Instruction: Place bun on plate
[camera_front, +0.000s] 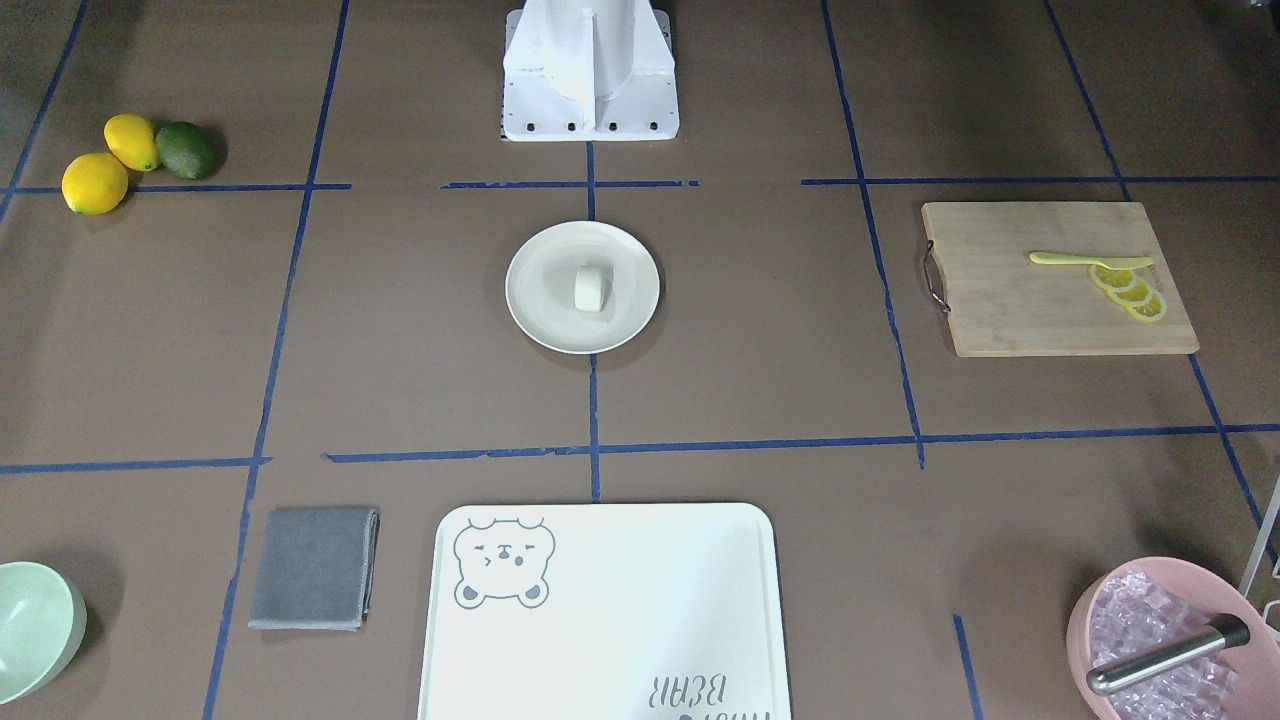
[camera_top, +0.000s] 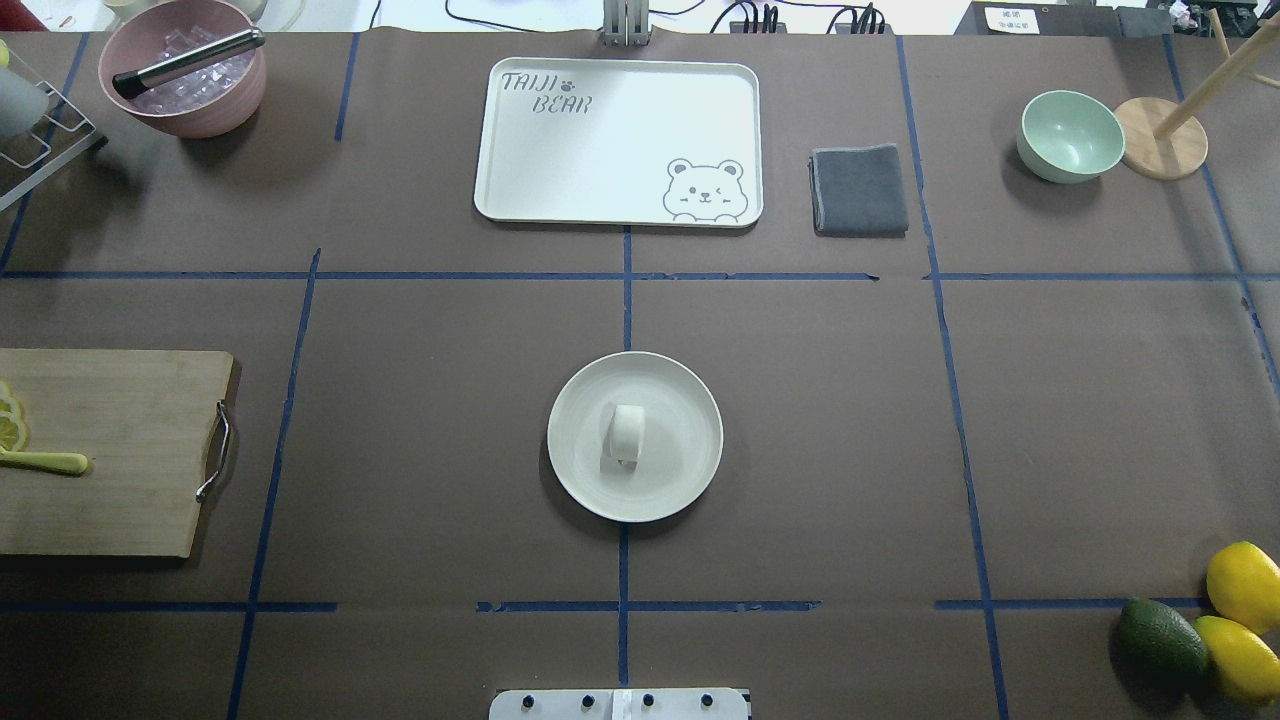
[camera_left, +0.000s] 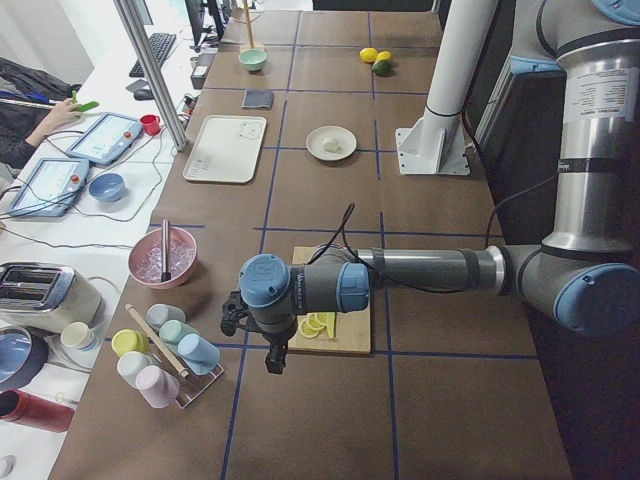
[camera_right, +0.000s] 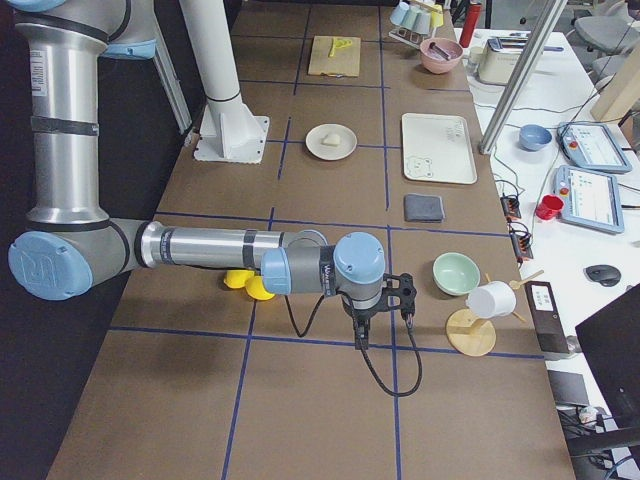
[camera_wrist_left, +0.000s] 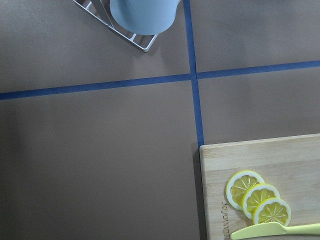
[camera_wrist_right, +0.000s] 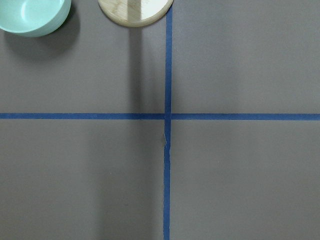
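Front-facing view: bun (camera_front: 591, 288) lies centred on plate (camera_front: 540, 300) mid-worktop, so placement appears complete; overhead: no gripper nearby; side views: left gripper (camera_left: 245, 318) and right gripper (camera_right: 403, 292), both open, are best held at the worktop ends.

Brown table (camera_top: 420, 430), gridded with blue tape (camera_top: 627, 300).
On it lie the plate (camera_top: 682, 472) at centre, bear-print tray (camera_top: 610, 150), grey cloth (camera_top: 858, 190), green bowl (camera_top: 1042, 160) and cutting board (camera_top: 120, 480).

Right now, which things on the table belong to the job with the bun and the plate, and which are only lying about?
Job: bun, lying on the plate.

Lying about: tray, cloth, green bowl, pink bowl, board, lemon slices, knife, lemons, green fruit.
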